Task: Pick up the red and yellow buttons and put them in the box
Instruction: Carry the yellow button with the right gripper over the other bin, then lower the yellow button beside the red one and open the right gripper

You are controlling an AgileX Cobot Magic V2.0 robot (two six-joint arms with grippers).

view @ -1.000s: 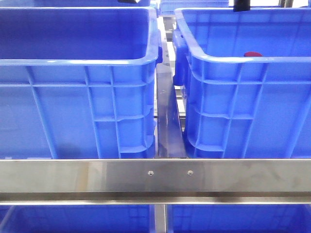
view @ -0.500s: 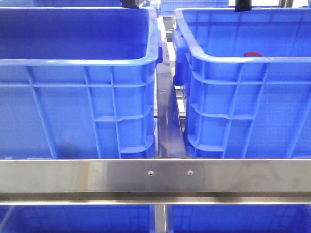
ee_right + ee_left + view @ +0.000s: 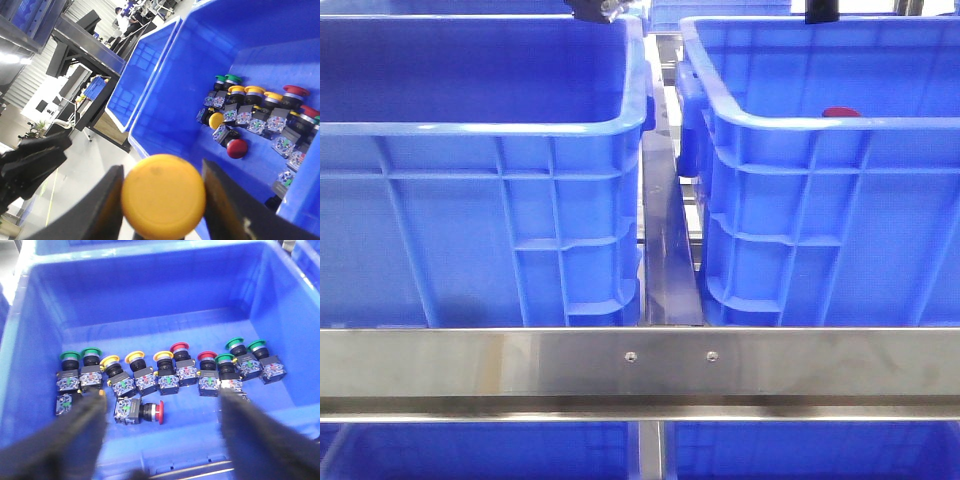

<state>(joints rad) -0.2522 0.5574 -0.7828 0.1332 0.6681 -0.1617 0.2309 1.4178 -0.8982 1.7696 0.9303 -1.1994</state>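
Blue plastic crate [image 3: 45,305] holds a row of green, yellow and red pushbuttons, seen only from the wrist cameras; a red pushbutton [image 3: 147,412] lies toppled at 6 o'clock of the row. Left tool [image 3: 160,437] hangs wide open, empty. Right tool [image 3: 162,195] clamps a yellow pushbutton [image 3: 163,196]. Front view shows mostly crate walls.
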